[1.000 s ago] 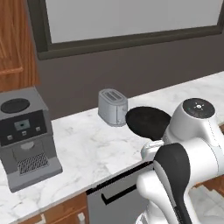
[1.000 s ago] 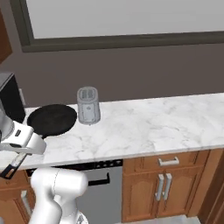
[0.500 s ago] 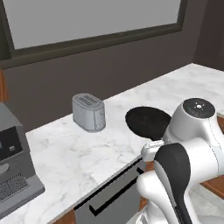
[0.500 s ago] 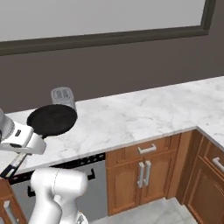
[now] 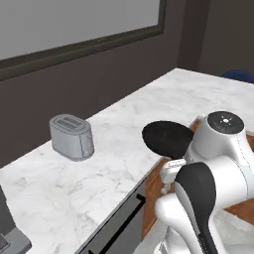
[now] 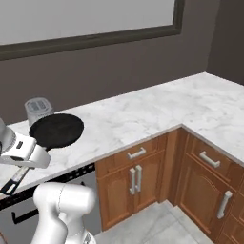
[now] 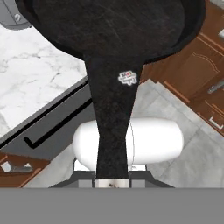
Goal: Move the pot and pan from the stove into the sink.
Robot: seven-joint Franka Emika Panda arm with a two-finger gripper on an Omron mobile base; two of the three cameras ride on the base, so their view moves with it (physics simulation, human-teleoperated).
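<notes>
Pan (image 7: 118,26) handle label (image 7: 127,78), writing unreadable

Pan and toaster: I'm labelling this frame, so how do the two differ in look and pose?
The pan is black, flat and round; the toaster is grey, boxy and upright. The pan is held up off the counter by its handle in the gripper, while the toaster stands on the counter. Both are at the marble counter's near stretch.

Glossy white arm (image 5: 218,163) — rounded shells, black elbow joint (image 5: 196,188), dark grey cap — smooth throughout.
</notes>
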